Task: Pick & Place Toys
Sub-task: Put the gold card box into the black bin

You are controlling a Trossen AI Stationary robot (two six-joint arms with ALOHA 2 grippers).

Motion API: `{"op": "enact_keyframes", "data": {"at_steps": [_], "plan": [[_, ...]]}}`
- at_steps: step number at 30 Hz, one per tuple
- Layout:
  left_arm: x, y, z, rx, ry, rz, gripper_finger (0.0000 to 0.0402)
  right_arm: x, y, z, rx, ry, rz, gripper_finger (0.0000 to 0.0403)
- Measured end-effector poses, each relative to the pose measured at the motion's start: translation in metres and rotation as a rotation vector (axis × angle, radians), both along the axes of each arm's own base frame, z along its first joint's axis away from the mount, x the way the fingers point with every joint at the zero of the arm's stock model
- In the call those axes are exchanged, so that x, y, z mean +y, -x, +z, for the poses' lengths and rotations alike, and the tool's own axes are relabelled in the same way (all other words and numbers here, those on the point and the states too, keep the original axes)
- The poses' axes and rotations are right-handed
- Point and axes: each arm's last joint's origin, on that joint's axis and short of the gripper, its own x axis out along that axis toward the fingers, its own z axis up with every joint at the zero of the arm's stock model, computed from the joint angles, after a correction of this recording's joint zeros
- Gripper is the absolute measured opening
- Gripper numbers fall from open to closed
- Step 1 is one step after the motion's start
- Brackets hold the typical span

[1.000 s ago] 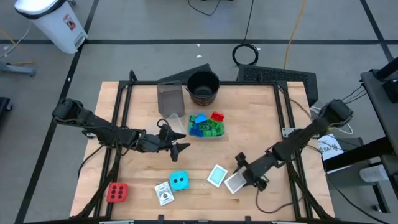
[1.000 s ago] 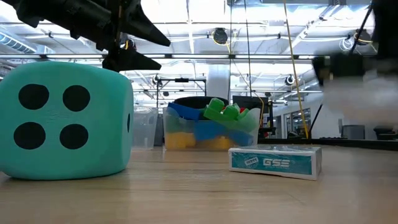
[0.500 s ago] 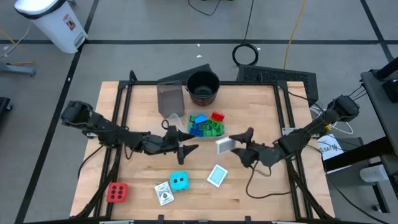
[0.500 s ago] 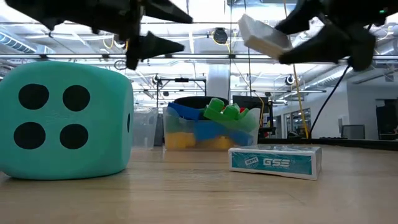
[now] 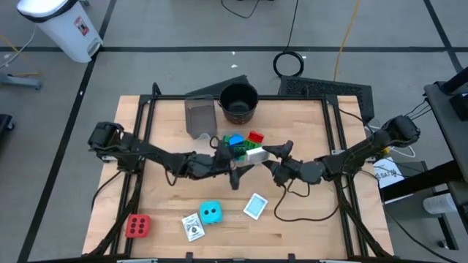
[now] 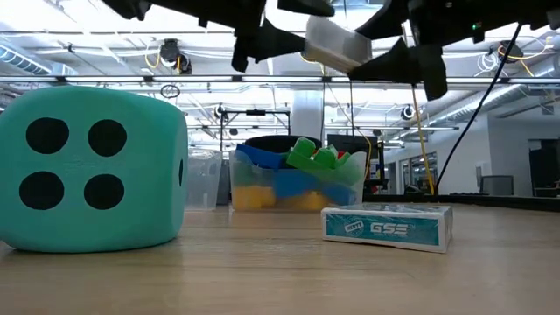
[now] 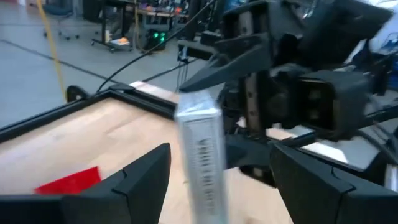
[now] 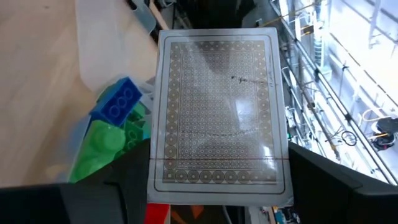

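Four cameras: one overhead, one at surface level, one on each wrist.

The high view looks straight down on the whole wooden surface (image 5: 300, 226) with floor all round. The low view sits on the surface, facing level into the room, very near the cyan cube (image 6: 92, 166) and a card box (image 6: 388, 227); both also show in the high view, as does the tub of blocks (image 6: 293, 184). The left wrist view looks forward past its own fingers (image 7: 146, 177) at a card pack (image 7: 202, 155) edge-on, close up. The right wrist view sees that pack's patterned face (image 8: 217, 109) filling the middle, blocks beyond.
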Motion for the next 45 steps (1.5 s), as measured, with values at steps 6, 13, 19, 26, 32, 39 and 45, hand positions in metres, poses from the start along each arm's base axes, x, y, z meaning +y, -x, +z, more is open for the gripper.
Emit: {"op": "enact_keyframes", "data": {"at_steps": [6, 13, 19, 26, 32, 39, 45], "plan": [[0.014, -0.004, 0.001, 0.024, 0.003, 0.053, 0.0273, 0.001, -0.001, 0.003, -0.044, -0.018, 0.002, 0.0276], [0.024, -0.006, 0.001, 0.019, 0.047, 0.038, 0.0255, 0.0, -0.002, 0.003, -0.048, -0.023, -0.003, 0.0276], [0.029, -0.008, 0.001, 0.009, 0.137, -0.077, 0.0104, 0.0, -0.002, 0.003, -0.061, -0.054, 0.01, 0.0281], [0.037, 0.001, 0.014, 0.035, 0.044, -0.028, 0.0065, 0.001, -0.003, 0.006, -0.194, -0.315, 0.041, 0.0347], [0.052, 0.041, 0.055, 0.116, -0.091, 0.242, 0.0065, 0.0, 0.001, 0.005, -0.235, -0.475, 0.008, 0.0354], [0.076, 0.097, 0.069, 0.429, -0.263, 0.451, 0.0065, -0.01, 0.007, 0.007, -0.223, -0.497, -0.047, 0.033], [0.117, 0.121, 0.043, 0.779, -0.235, 0.561, 0.0065, -0.031, 0.013, 0.009, -0.22, -0.54, -0.152, 0.0311]]}}
